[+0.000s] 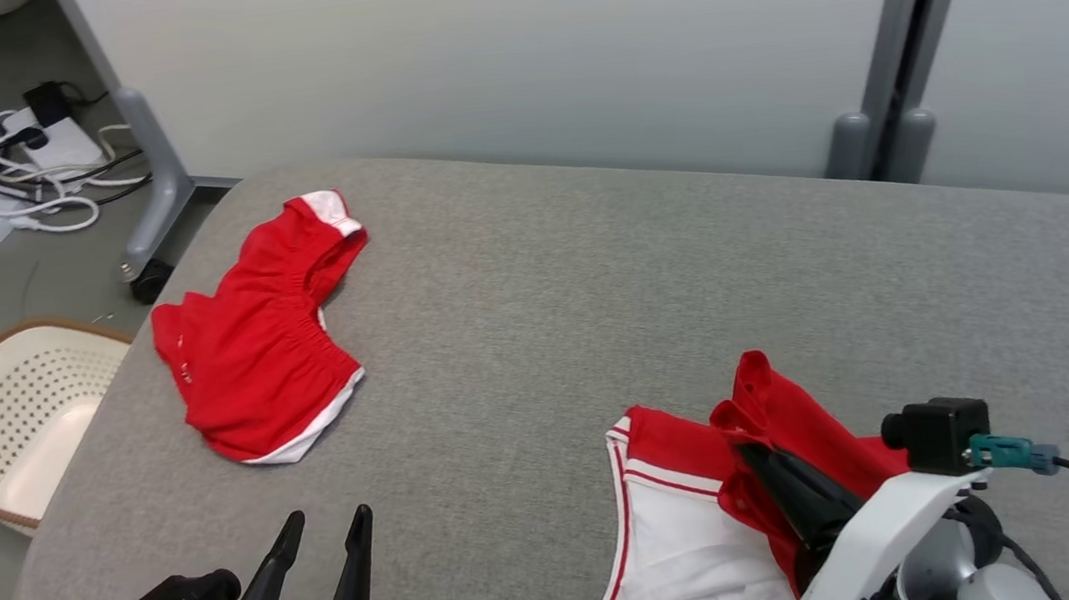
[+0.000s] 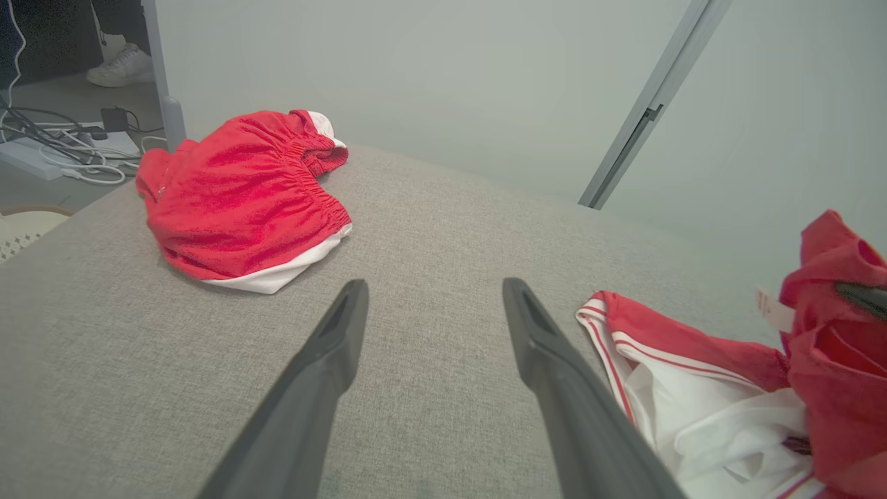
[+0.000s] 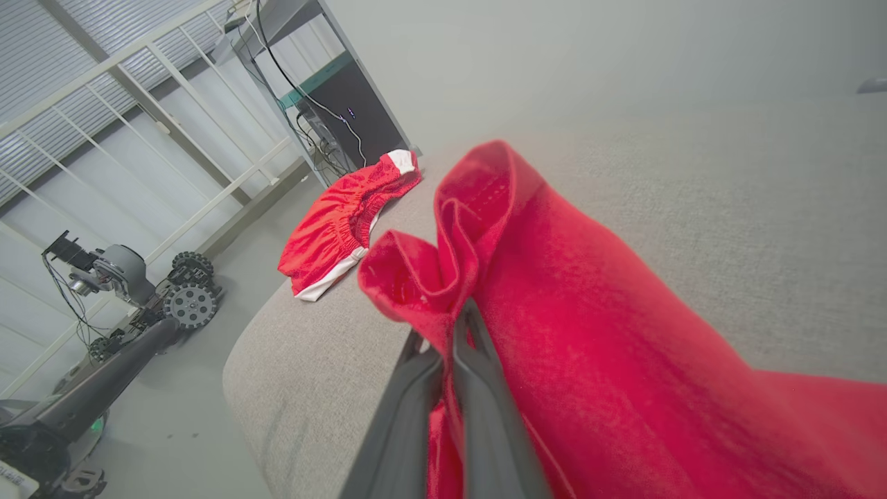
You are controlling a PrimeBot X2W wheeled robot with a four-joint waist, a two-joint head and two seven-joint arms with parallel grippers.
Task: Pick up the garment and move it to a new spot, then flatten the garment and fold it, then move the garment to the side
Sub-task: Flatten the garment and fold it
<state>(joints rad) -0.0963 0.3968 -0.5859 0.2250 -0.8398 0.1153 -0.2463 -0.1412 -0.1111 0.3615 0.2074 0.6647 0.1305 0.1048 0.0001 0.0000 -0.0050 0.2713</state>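
Right fingers [image 3: 485, 416], tips inside red garment [image 3: 624, 312]

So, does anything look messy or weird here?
Yes. The garment at the near right of the table is bunched up, with one red fold pinched and pulled upward by the shut right end effector. The shorts at the far left lie crumpled near the edge. Nothing looks torn or spilled.

The right gripper [image 3: 447, 329] pinches a fold of the red garment [image 3: 589, 312], seemingly raised off the table [image 3: 762, 208].
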